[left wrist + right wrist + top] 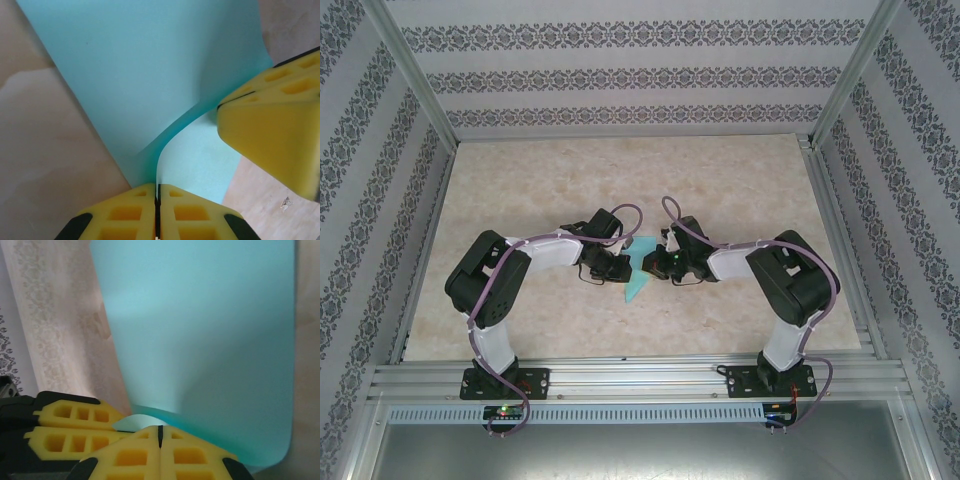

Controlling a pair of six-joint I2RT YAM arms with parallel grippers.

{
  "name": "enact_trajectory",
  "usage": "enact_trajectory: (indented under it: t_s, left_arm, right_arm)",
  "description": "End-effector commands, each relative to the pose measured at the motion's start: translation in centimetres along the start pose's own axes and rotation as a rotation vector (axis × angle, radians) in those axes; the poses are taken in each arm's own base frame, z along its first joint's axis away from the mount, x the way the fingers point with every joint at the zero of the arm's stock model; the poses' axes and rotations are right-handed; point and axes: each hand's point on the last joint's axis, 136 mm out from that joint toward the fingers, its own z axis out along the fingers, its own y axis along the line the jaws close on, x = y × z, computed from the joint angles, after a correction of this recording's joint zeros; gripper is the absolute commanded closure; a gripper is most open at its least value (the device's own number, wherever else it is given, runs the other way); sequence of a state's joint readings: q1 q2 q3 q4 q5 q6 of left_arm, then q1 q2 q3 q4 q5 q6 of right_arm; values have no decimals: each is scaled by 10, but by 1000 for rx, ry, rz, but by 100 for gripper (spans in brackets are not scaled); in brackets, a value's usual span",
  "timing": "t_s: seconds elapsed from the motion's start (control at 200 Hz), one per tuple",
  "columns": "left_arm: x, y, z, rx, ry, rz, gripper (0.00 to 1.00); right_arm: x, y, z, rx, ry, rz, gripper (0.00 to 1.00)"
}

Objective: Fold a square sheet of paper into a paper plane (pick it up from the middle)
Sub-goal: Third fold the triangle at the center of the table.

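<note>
The turquoise sheet of paper (638, 272) lies bent up between my two grippers on the middle of the table. In the left wrist view the sheet of paper (150, 75) curves down into my left gripper (158, 186), whose yellow fingers are nearly shut at its lower edge. My right gripper (220, 106) pinches the sheet from the right. In the right wrist view my right gripper (160, 427) is shut on the curled near edge of the paper (210, 330), and the left gripper's fingers (75, 427) sit close at the left. From above, the left gripper (619, 263) and right gripper (658, 262) face each other.
The beige marbled table (620, 180) stretches behind and to both sides of the arms. Aluminium frame rails (620, 378) run along the near edge, and patterned walls (620, 80) close in the back and sides.
</note>
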State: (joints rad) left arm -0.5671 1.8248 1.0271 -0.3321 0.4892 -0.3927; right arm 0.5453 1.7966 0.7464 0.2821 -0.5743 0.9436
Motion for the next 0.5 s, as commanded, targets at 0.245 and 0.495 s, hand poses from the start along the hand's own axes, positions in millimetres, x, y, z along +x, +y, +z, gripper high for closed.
enact_trajectory:
  t_s: [0.245,0.495]
  left_arm:
    - [16,19,7,-58,66,-2,90]
    - [15,19,7,-61,64,-2,90]
  right_arm:
    - [10,-30,2,70,22,19,91]
    - [-11,4,-21,-29,-26,-15,91]
